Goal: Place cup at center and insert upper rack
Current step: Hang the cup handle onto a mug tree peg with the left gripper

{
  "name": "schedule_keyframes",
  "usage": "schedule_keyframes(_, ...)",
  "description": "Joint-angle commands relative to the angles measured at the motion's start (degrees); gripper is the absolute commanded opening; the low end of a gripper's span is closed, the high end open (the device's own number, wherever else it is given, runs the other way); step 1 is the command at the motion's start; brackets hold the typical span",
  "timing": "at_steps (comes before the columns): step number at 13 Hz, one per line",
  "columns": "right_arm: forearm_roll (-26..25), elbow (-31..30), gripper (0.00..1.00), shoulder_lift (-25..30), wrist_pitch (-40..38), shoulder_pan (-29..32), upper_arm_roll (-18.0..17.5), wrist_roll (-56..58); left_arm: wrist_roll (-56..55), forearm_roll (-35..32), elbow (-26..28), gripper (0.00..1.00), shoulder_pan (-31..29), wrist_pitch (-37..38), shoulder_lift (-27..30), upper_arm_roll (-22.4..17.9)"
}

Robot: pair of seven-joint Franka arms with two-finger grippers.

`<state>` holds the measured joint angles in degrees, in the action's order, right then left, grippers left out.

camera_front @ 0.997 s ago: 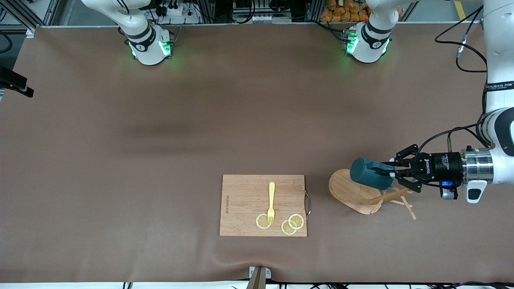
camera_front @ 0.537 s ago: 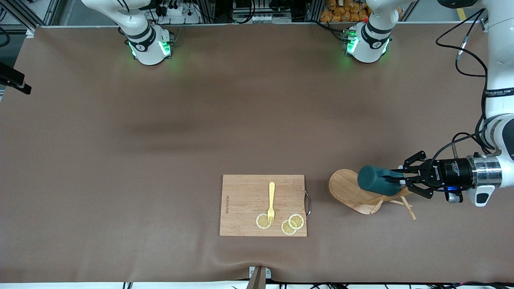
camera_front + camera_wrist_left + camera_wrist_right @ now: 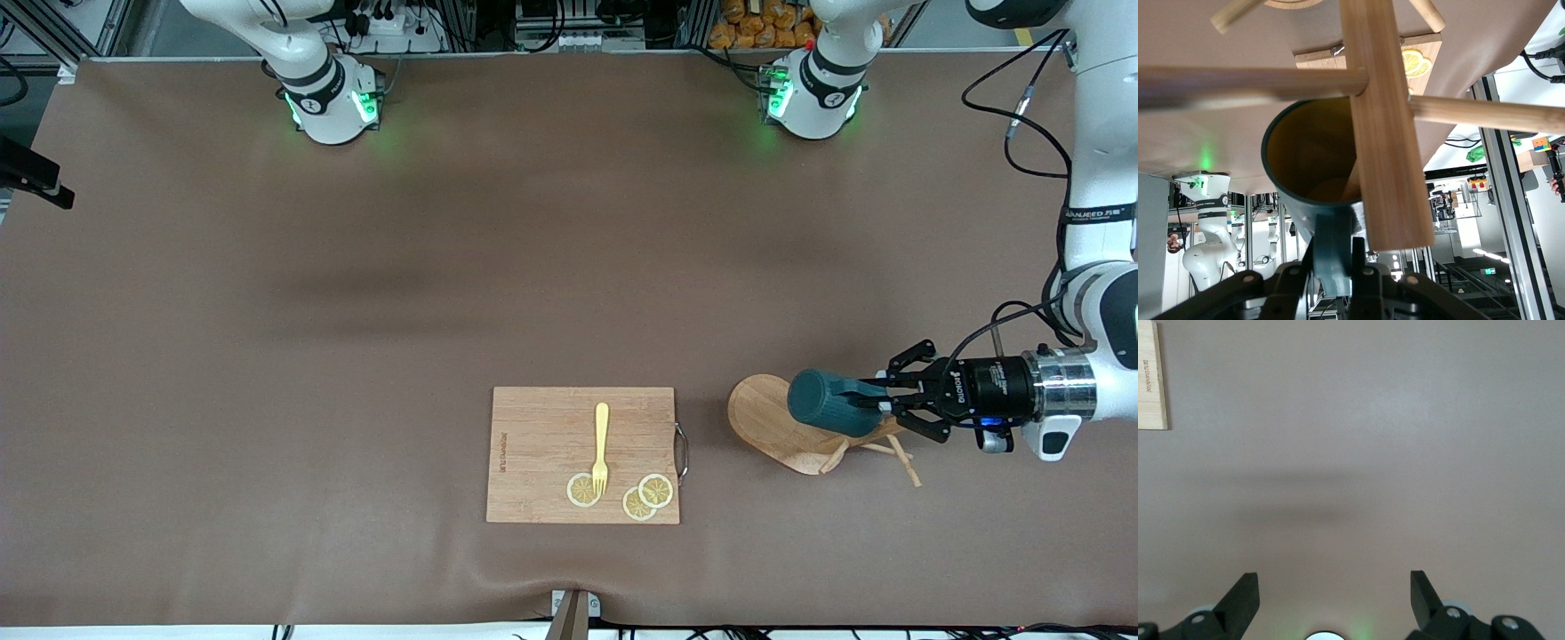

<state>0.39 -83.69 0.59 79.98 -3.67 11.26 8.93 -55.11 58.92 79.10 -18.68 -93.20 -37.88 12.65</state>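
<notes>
Brown cloth covers the whole table, and your landmark is the board, which lies flat near the front camera with a fork and lemon slices on it. Beside the board, toward the left arm's end of the table, the rack stands upright, so its oval base lies flat and its pegs point away from the board. The cup is held sideways over this rack, with its mouth toward the left gripper. The left wrist view shows why: the gripper pinches the handle, fingers pressed tight on it, and the rack's post crosses just in front of the cup's mouth. I judge the cup must be hung on a peg before you let it go. The right gripper is spread wide and holds nothing; it waits above bare cloth, with one corner of the board in its view.
</notes>
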Motion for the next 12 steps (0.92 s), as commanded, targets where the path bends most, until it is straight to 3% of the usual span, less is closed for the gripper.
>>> schedule_keyframes(1, -0.48, -0.86, 1.0, 1.08, -0.44, 0.06, -0.45, -0.93, 1.14, 1.2, -1.05, 0.0, -0.65, 0.91, -0.7, 0.54)
schedule_keyframes(12, -0.48, -0.95, 1.0, 0.99, -0.44, 0.15, -0.45, -0.67, 2.2, 1.2, -0.96, 0.0, -1.62, 0.91, -1.84, 0.54)
